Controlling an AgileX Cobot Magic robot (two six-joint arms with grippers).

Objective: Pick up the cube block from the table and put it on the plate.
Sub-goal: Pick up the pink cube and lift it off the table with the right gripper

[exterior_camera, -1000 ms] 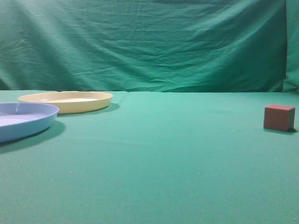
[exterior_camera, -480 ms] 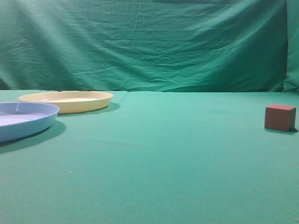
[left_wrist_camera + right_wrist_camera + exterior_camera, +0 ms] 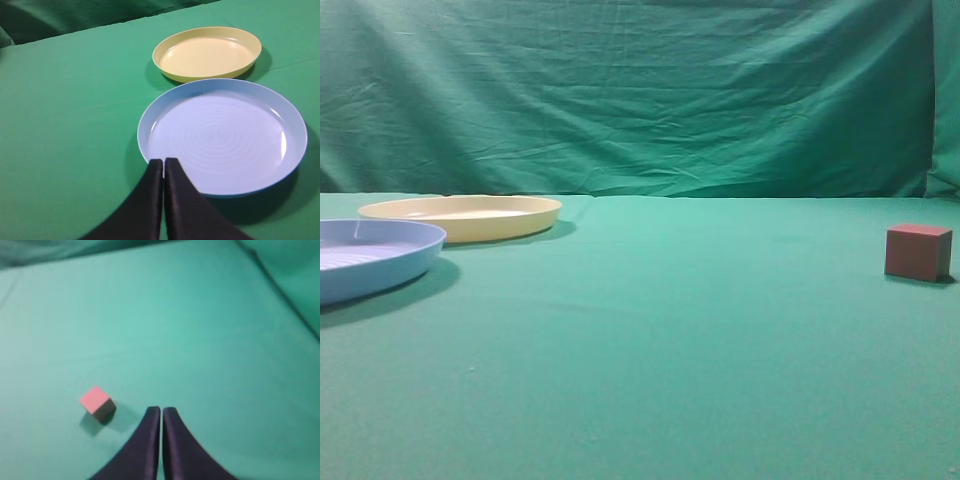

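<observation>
The small reddish-brown cube block (image 3: 918, 252) sits on the green table (image 3: 670, 330) at the far right of the exterior view. In the right wrist view the cube block (image 3: 97, 403) lies to the left of my right gripper (image 3: 161, 410), which is shut and empty, apart from it. The pale yellow plate (image 3: 462, 216) stands at the far left; in the left wrist view the plate (image 3: 207, 53) lies beyond the blue plate. My left gripper (image 3: 163, 162) is shut and empty over the blue plate's near rim. No gripper shows in the exterior view.
A light blue ridged plate (image 3: 370, 256) stands at the left front, next to the yellow plate; it fills the middle of the left wrist view (image 3: 222, 135). A green cloth backdrop (image 3: 640, 95) hangs behind the table.
</observation>
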